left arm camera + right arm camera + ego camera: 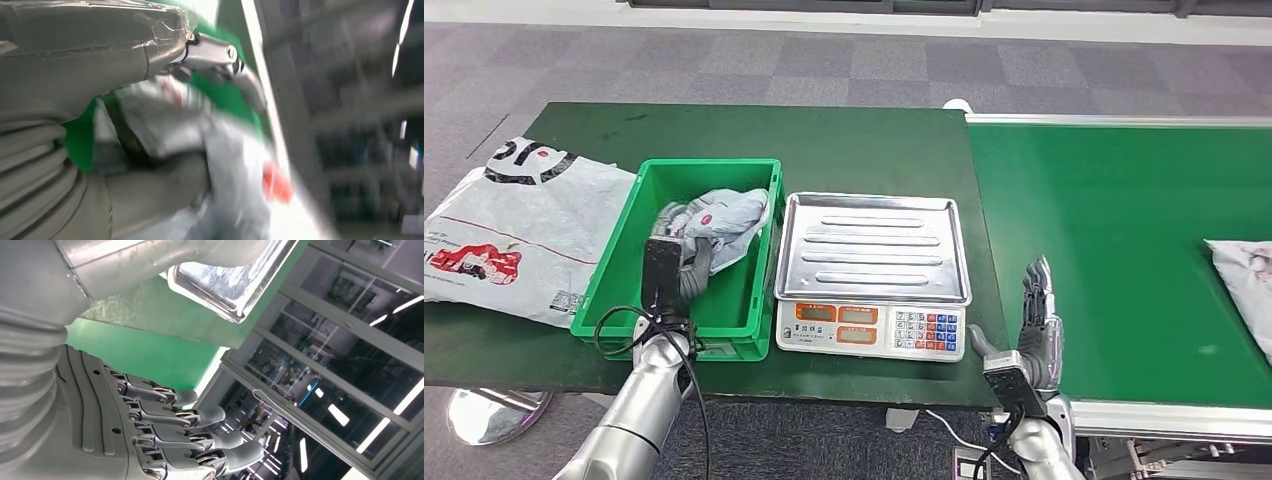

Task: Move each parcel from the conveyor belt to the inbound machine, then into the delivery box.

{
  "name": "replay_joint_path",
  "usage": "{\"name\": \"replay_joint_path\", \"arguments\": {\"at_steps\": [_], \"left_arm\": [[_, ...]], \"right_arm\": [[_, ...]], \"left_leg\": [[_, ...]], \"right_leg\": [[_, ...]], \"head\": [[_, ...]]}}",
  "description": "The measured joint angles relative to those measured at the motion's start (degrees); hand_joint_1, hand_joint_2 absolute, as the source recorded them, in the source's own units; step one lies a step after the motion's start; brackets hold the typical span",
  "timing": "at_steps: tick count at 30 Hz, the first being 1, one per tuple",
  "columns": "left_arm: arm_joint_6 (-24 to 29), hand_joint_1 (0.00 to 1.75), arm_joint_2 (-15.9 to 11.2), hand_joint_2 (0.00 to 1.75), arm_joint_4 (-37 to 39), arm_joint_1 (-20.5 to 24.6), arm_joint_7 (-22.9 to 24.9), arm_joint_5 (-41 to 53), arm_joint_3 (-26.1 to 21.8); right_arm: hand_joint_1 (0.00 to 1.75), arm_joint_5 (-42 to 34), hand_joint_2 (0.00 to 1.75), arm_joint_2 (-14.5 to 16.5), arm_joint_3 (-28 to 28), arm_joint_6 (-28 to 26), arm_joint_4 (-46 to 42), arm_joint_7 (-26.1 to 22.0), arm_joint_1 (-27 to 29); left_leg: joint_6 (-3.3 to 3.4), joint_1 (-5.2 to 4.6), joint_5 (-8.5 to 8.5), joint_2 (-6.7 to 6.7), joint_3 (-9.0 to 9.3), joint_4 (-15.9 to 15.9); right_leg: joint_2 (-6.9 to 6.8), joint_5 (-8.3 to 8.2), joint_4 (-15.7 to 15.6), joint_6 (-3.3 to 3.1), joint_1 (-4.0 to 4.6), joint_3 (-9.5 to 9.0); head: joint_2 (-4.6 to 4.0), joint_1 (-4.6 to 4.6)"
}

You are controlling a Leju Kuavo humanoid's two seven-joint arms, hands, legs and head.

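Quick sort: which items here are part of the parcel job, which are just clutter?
Job:
- grey parcel, being released by the left robot hand inside the green delivery box
- weighing scale, platter bare
- conveyor belt
- next parcel at the belt's far right
- right robot hand, fingers spread, holding nothing

Lying about:
- large flat printed bag left of the box

dark green table [844, 140] carries green bin [614, 290], scale [871, 275], flat bag [514, 235].

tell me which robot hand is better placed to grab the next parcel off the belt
Right. The right robot hand is open beside the belt, nearer the waiting parcel; the left robot hand is letting go of a parcel in the bin.
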State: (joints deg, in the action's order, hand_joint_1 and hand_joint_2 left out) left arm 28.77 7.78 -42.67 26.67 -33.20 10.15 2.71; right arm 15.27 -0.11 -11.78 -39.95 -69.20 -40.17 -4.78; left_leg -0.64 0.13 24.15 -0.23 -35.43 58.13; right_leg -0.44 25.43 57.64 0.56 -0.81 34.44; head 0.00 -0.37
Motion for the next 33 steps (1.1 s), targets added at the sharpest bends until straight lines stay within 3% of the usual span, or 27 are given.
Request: {"name": "replay_joint_path", "arguments": {"at_steps": [2,6,10,15,23,33], "left_arm": [[5.4,0.00,0.0,1.75,-0.5,-0.3,-1.9,1.0,-1.5],[10.8,0.00,1.2,0.00,-2.4,-1.0,-4.6,17.2,-7.8],[11.2,0.00,5.3,0.00,-8.4,-1.9,-6.7,33.9,-18.8],[11.4,0.00,9.0,0.00,-18.1,-3.5,-6.9,38.1,-27.1],[11.4,0.00,10.9,0.00,-30.5,-5.8,-6.9,44.1,-34.1],[11.4,0.00,11.5,0.00,-37.1,-6.7,-6.9,44.4,-37.1]], "right_arm": [[0.00,0.5,1.75,0.0,0.0,0.0,0.0,0.0,0.3],[0.00,1.0,1.75,0.0,0.0,0.0,-0.1,0.0,1.0],[0.00,-0.2,1.75,0.1,0.0,0.0,-0.3,0.0,1.3],[0.00,-4.8,1.75,0.1,0.0,0.9,-0.7,0.0,1.7],[0.00,-9.8,1.75,0.0,2.7,11.3,-1.1,0.6,1.4],[0.00,-9.8,1.75,-0.2,4.5,12.2,-1.1,0.9,0.7]], "left_leg": [[0.00,0.00,0.00,0.01,0.01,0.0],[0.00,0.02,0.00,-0.02,-0.01,0.0],[0.00,0.00,0.01,0.06,-0.02,0.0],[0.03,-0.01,0.05,0.10,-0.01,0.0],[0.02,0.02,0.04,0.10,-0.02,0.0],[0.02,0.01,0.04,0.08,-0.02,0.0]], "right_leg": [[0.02,0.00,0.0,0.00,0.00,0.01],[-0.03,0.01,0.0,0.00,0.01,0.01],[0.06,0.01,0.0,0.00,0.00,0.02],[0.10,0.01,0.0,0.01,-0.01,0.02],[0.09,0.01,0.0,0.00,0.02,0.03],[0.03,0.01,0.0,0.00,0.01,0.00]], "head": [[0.00,0.00],[0.00,0.00],[0.00,0.00],[0.00,0.00],[0.00,0.00],[0.00,0.00]]}}
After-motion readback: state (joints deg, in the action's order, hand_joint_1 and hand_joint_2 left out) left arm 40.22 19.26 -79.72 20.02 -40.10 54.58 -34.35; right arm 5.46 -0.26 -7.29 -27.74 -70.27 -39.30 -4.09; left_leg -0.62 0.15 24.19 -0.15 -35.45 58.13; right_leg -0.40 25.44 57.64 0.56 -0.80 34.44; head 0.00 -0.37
